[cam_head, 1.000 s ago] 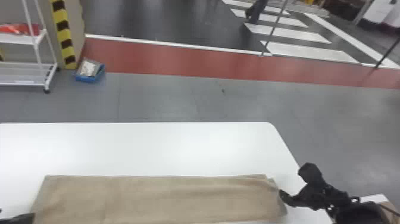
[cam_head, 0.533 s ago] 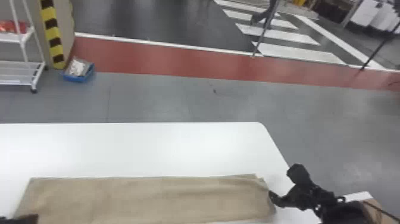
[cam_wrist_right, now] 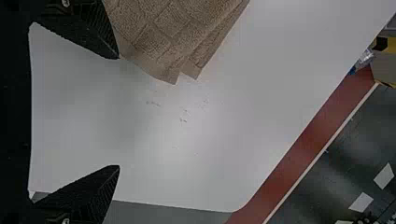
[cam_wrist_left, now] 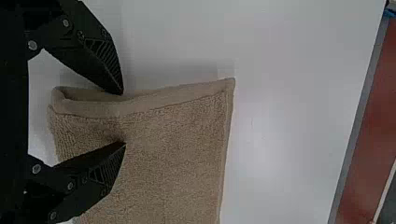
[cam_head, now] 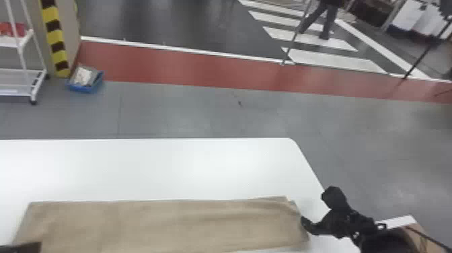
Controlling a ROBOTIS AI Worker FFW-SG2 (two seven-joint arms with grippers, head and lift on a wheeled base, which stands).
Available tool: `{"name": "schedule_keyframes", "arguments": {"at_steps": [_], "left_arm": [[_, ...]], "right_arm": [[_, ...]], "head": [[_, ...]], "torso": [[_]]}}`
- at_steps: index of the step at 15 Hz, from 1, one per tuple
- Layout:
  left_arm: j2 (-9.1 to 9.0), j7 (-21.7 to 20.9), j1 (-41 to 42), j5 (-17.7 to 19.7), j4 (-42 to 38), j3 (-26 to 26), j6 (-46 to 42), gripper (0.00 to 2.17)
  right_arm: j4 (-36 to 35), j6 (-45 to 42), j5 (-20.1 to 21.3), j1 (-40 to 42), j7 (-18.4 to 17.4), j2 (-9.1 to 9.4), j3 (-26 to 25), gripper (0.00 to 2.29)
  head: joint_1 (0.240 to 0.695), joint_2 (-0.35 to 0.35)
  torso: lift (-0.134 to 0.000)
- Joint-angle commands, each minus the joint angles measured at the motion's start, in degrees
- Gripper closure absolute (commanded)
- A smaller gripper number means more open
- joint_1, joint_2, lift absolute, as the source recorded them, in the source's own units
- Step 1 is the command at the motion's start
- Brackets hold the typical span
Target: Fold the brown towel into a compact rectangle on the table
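My left gripper (cam_head: pixel 23 247) shows at the bottom-left corner of the head view, over the towel's left end; my right gripper (cam_head: pixel 314 210) is beside its right end. The brown towel (cam_head: pixel 161 225) lies as a long flat strip along the table's near part. In the left wrist view, the left gripper (cam_wrist_left: pixel 124 119) stands open, its fingers on either side of the folded end of the towel (cam_wrist_left: pixel 173 154). In the right wrist view, the right gripper (cam_wrist_right: pixel 119 112) is wide open, one finger by the corner of the towel (cam_wrist_right: pixel 168 37), bare tabletop between them.
The white table (cam_head: pixel 151 165) extends beyond the towel, its right edge slanting near the right arm. On the floor behind are a blue bin (cam_head: pixel 85 82) and a white shelf rack (cam_head: pixel 23 72). A cardboard box (cam_head: pixel 417 232) is at the lower right.
Across the head view, the table, towel, right gripper and background have all shifted left together. The left gripper's dark tip reaches a little less far up over the towel's left end.
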Motion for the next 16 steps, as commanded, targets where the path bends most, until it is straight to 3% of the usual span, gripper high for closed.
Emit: {"name": "schedule_keyframes", "arguments": {"at_steps": [1,3,6,12,16], "left_arm": [[0.05,-0.43,0.74,0.49,-0.99,0.80,-0.04,1.81],[0.14,-0.69,1.53,0.40,-2.74,1.50,-0.04,2.14],[0.49,-4.91,1.79,-0.13,-3.36,2.82,-0.04,2.14],[1.72,-6.14,1.27,-0.48,-3.36,5.54,-1.80,2.14],[2.86,-7.28,0.56,0.31,-3.71,9.15,-0.57,2.14]], "right_arm": [[0.03,0.08,-0.01,-0.21,0.01,0.07,0.29,0.04],[0.21,0.08,-0.01,-0.30,-0.08,0.07,0.29,0.04],[0.47,0.08,-0.01,-0.30,-0.17,-0.02,0.29,0.04],[0.56,0.08,-0.01,-0.47,-0.17,0.07,0.38,0.04],[0.74,0.08,0.07,-0.47,-0.17,0.07,0.38,0.04]], "head": [[0.695,-0.350],[0.695,-0.350],[0.695,-0.344],[0.695,-0.336],[0.695,-0.283]], "torso": [[0.000],[0.000],[0.000],[0.000],[0.000]]}}
